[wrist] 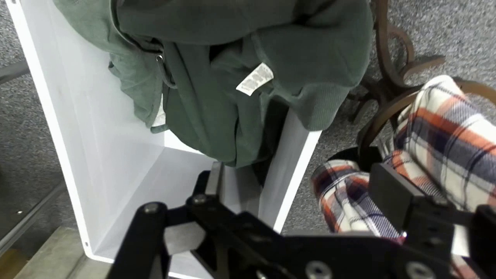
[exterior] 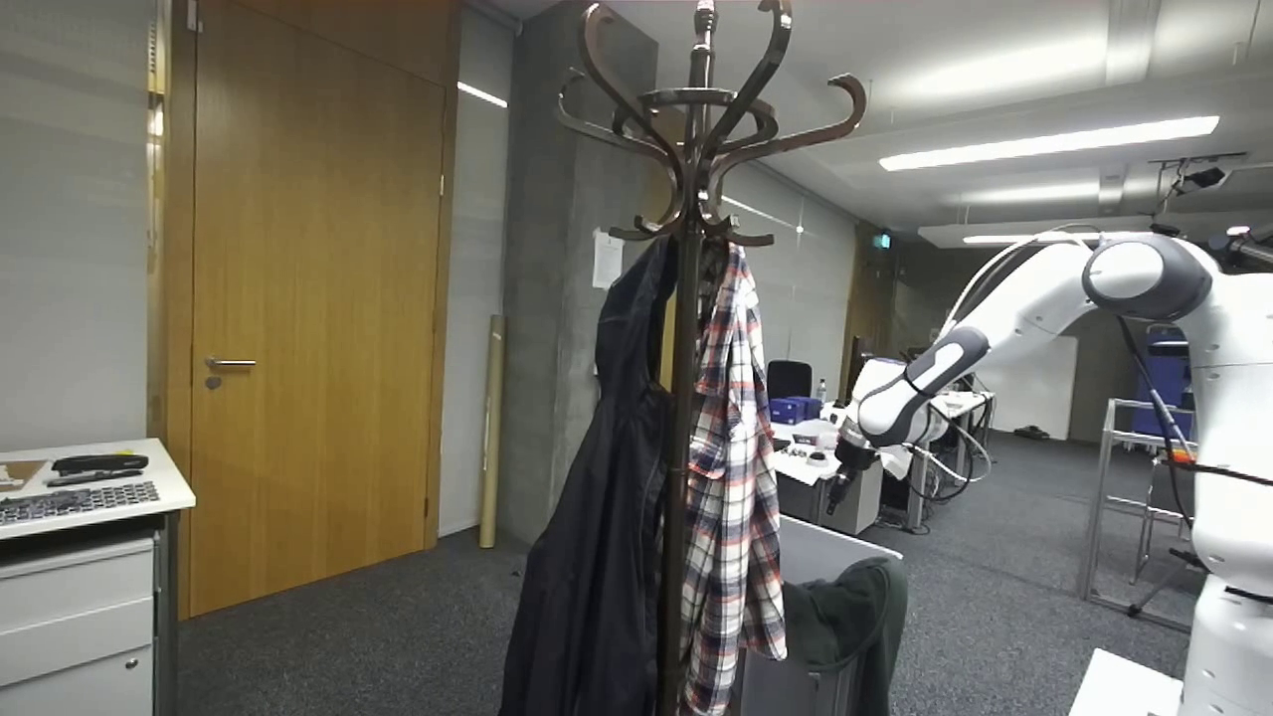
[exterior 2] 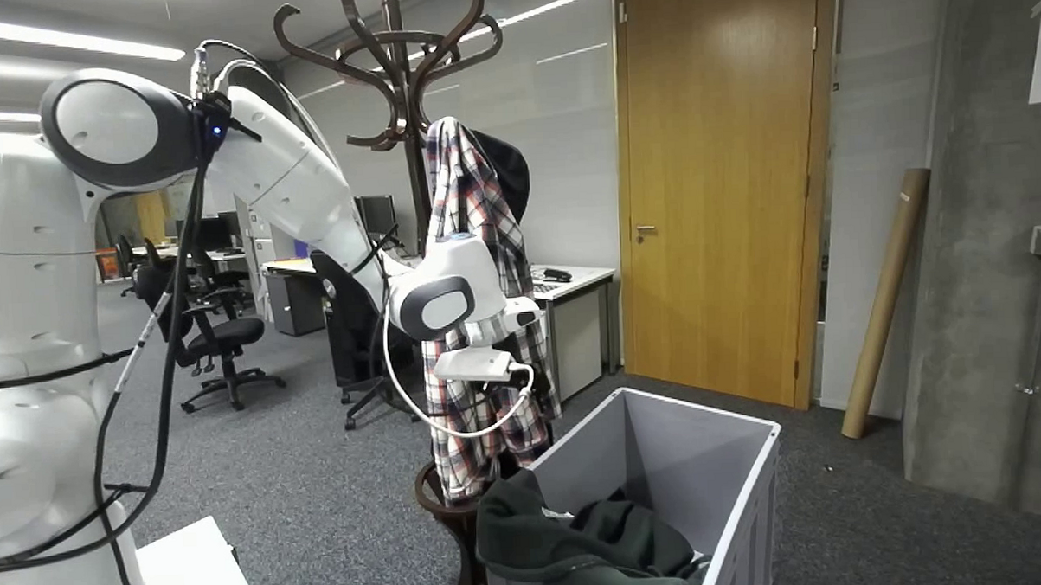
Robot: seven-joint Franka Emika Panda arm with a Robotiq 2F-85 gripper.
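Observation:
My gripper [wrist: 304,186] stands wide open, with nothing held between its fingers. In an exterior view, the gripper [exterior: 840,489] points down above the grey bin [exterior: 830,549], to the right of the hanging plaid shirt. A dark green sweatshirt [wrist: 217,100] with a white label lies bunched in the bin, partly draped over its rim [wrist: 298,178]. The red, white and navy plaid shirt [exterior 2: 470,199] hangs from the brown coat stand [exterior 2: 403,97]. In the wrist view, a plaid sleeve [wrist: 348,193] shows beyond the right finger; whether they touch cannot be told.
A black jacket [exterior: 597,527] hangs beside the shirt on the stand. The stand's curved base [wrist: 387,66] is close to the bin. A white desk [exterior: 99,477] and a wooden door [exterior: 318,328] stand farther back, and a cardboard tube [exterior 2: 885,306] leans on the wall.

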